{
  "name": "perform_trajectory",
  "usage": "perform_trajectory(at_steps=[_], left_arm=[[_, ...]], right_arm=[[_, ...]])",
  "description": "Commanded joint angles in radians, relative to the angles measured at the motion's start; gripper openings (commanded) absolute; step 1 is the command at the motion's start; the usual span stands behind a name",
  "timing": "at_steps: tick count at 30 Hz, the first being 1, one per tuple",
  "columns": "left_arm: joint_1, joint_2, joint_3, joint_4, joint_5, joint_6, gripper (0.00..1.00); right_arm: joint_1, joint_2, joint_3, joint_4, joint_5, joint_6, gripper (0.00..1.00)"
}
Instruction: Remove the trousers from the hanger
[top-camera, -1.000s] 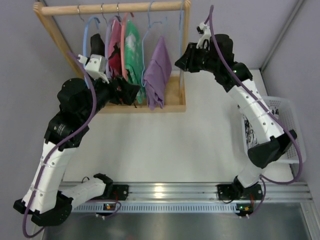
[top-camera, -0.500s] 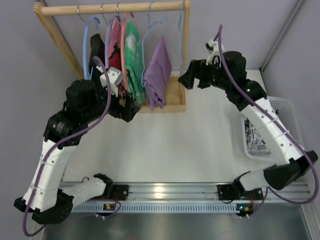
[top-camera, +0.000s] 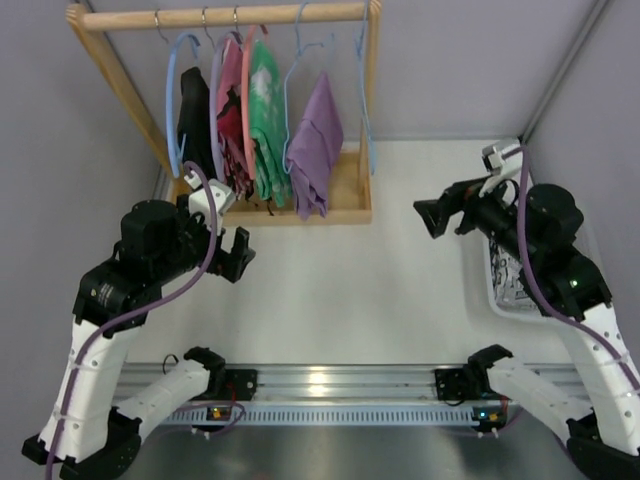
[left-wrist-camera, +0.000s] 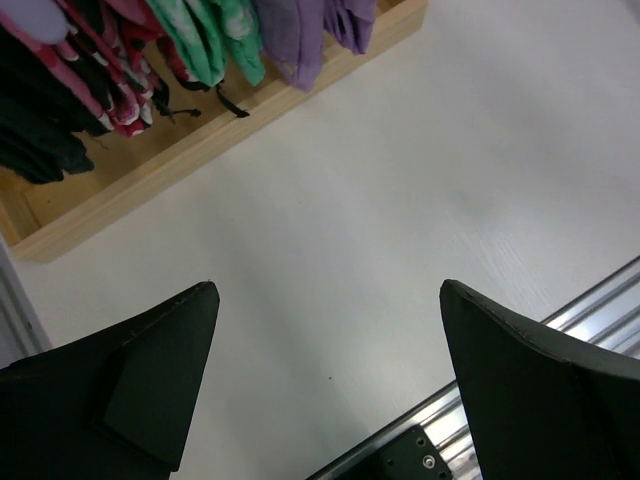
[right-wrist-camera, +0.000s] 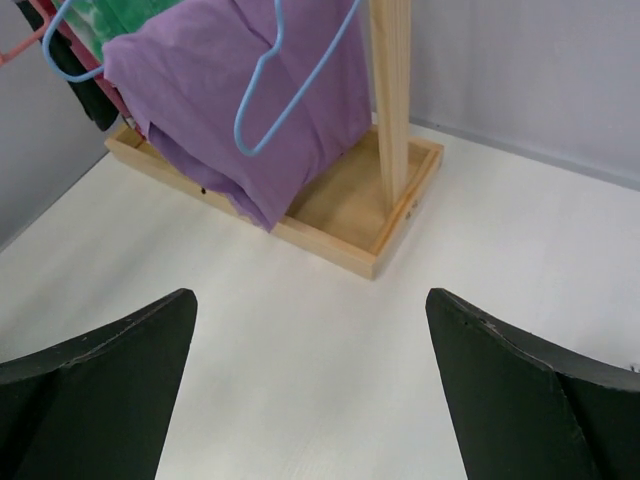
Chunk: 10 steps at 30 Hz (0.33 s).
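— What's different on the left?
— A second ago the left gripper (top-camera: 238, 255) was in front of the clothes on the rack (top-camera: 222, 16). Now it has drawn back over the table (top-camera: 350, 290), jaws spread wide, holding nothing.
— And the hanger?
— The hanger (right-wrist-camera: 300, 90) hangs bare at the rack's right end, just in front of the purple garment (top-camera: 315, 150).
— The right side?
— The right gripper (top-camera: 425, 218) was up beside the rack's post; it too has pulled away, fingers apart and empty.
— So where are the trousers?
— In the basket (top-camera: 565, 215) at far right; the trousers (top-camera: 508, 280) lie there in a heap, well apart from the hanger.
— Meaning?
— I'd judge the job finished, with both arms simply retreating.
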Motion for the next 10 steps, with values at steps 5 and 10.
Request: perform_trajectory(at_steps=[5, 10], left_arm=[[0.123, -0.06, -0.042, 0.0, -0.078, 0.03, 0.98], [0.215, -0.097, -0.052, 0.003, -0.053, -0.002, 0.99]], right_arm=[[-0.081, -0.184, -0.109, -0.092, 0.004, -0.104, 0.99], [-0.09, -0.257, -0.156, -0.117, 0.011, -0.104, 0.99]])
